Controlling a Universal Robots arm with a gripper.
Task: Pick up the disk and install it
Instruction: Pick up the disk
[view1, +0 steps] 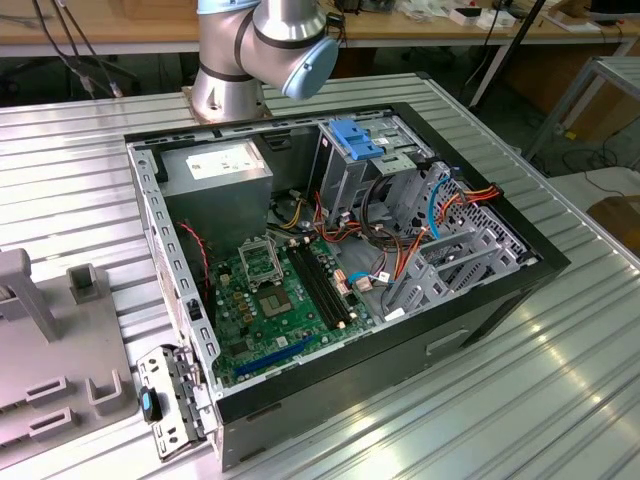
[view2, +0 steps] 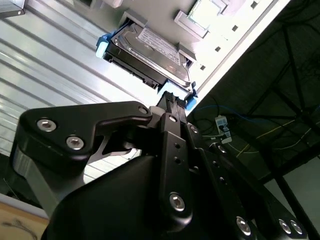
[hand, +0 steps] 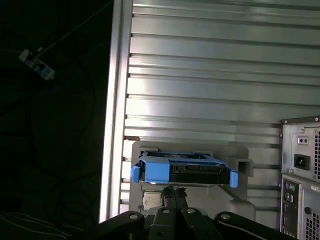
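The disk (hand: 182, 169) sits in a grey holder (hand: 239, 155) on the ribbed tabletop (hand: 210, 75). In the first wrist view the claw (hand: 173, 191) is pressed together, pinching nothing, with its tip just beside the disk's edge. The open computer case (view1: 545, 265) contains a motherboard (view1: 270, 300) and a power supply (view1: 215, 168).

Silver-grey arm (view1: 228, 62), blue-capped joint (view1: 308, 62); black end effector (view2: 172, 100), fingers (view2: 172, 137) tight together
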